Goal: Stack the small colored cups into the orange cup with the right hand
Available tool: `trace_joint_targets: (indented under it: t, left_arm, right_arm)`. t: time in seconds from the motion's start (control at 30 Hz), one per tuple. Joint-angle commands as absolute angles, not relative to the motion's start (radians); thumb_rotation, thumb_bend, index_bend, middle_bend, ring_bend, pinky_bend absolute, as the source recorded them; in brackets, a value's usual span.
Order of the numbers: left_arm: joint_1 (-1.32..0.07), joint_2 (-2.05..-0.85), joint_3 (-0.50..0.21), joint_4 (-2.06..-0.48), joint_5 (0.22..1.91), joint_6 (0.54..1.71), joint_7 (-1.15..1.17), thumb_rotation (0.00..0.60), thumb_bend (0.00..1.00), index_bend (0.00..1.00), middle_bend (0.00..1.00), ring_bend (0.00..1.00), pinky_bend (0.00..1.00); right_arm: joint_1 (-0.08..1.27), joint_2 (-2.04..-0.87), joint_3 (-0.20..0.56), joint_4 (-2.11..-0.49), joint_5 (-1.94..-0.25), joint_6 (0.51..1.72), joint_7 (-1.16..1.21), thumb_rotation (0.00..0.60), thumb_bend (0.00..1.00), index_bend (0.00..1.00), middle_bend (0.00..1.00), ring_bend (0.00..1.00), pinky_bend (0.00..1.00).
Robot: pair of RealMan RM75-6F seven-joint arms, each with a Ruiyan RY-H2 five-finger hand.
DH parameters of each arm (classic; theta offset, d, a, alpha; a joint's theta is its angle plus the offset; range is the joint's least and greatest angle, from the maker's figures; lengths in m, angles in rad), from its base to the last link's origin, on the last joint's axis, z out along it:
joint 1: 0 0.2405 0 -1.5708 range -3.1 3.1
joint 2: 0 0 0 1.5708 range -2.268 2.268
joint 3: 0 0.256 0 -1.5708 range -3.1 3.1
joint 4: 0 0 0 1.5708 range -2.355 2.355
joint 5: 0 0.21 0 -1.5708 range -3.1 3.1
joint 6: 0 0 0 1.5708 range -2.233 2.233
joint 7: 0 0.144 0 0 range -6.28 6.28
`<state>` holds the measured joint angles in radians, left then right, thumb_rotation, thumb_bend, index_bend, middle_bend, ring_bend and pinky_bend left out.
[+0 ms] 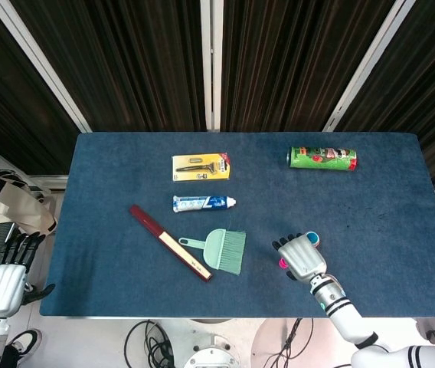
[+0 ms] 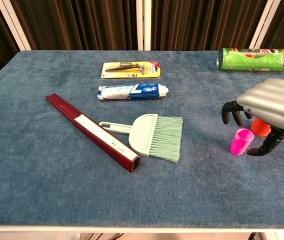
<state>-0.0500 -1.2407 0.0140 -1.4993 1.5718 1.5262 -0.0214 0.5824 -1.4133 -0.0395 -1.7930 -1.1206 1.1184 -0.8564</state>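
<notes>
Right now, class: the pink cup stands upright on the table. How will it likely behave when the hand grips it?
The pink cup looks small and thin-walled, so probably light. Standing narrow and upright, it may tip if the right hand's fingers nudge it. The cloth-like table probably limits sliding.

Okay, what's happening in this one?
The robot's right hand hovers over the small pink plastic cup, fingers spread around it but not visibly gripping. The orange cup, just behind, is mostly hidden by the hand. The pink cup is not yet stacked. The left hand hangs off the table's left edge.
</notes>
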Motion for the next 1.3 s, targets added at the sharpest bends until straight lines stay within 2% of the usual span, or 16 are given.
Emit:
trace_joint_targets:
  t: [0.03,0.53,0.8,1.3]
  left_arm:
    - [-0.05,-1.242,0.013,-1.497,1.572,1.526,-0.023,0.6,0.11,0.1,0.06,0.0,0.0]
    - [-0.054,-1.242,0.01,-1.49,1.569,1.521,-0.032,0.6,0.11,0.1,0.06,0.0,0.01]
    - [-0.051,-1.243,0.011,-1.483,1.568,1.522,-0.04,0.6,0.11,0.1,0.06,0.0,0.0]
    - [-0.048,-1.241,0.012,-1.487,1.57,1.526,-0.035,0.6,0.11,0.1,0.06,0.0,0.01]
  right_arm:
    - [0.583,-1.421,-0.035,-1.787,-1.111,1.121,-0.863,0.6,0.08,0.4,0.45,0.42,0.55]
    - [0.592,-1.454,-0.027,-1.764,-1.083,1.112,-0.88,0.6,0.11,0.46,0.49,0.45,0.57]
    - [0.598,-1.472,-0.028,-1.756,-1.062,1.113,-0.904,0.6,0.17,0.5,0.52,0.46,0.57]
    - [0.586,-1.43,-0.013,-1.793,-1.086,1.157,-0.868,0.6,0.21,0.56,0.56,0.48,0.57]
